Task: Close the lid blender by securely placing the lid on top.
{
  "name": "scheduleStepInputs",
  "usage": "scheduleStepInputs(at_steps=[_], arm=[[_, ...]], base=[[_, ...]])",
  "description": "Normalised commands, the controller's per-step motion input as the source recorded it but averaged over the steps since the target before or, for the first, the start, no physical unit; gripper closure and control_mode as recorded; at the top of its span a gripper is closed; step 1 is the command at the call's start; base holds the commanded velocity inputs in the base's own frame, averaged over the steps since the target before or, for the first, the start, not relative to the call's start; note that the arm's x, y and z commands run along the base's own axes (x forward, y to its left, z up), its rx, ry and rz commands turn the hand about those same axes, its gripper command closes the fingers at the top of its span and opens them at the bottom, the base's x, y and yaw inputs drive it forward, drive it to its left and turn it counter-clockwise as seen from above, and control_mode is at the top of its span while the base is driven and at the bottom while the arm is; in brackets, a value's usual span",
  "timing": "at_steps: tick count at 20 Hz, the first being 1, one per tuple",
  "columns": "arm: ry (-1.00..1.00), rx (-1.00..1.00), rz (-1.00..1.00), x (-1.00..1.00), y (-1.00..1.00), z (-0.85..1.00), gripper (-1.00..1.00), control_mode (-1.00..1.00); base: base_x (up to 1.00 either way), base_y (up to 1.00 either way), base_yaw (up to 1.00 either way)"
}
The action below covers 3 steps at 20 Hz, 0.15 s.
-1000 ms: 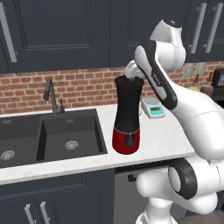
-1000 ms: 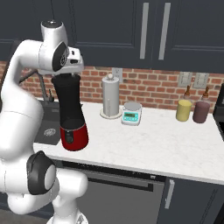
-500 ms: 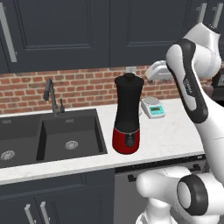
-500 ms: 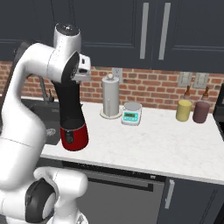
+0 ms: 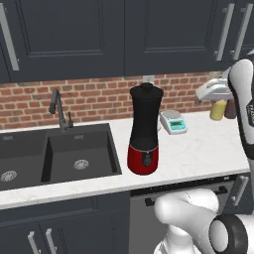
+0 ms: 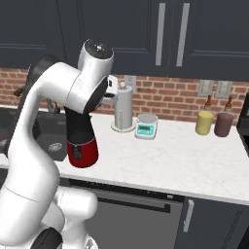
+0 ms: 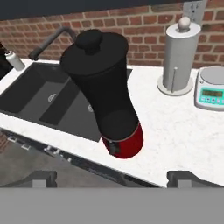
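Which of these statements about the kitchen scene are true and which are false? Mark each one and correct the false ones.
1. The lid sits on top of the blender. True.
2. The gripper is shut on the lid. False: its fingertips stand wide apart, away from the blender, holding nothing.
3. The blender stands in the sink. False: it stands on the counter, right beside the sink.
4. A scale sits next to the paper towel holder. True.
5. The blender's base is red. True.
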Motion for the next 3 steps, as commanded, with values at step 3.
scheduleStepInputs(at_steps=[3], arm=[[-0.03, 0.00, 0.00, -0.27, -0.21, -0.17, -1.00, -1.00]], base=[[0.00, 0.00, 0.00]])
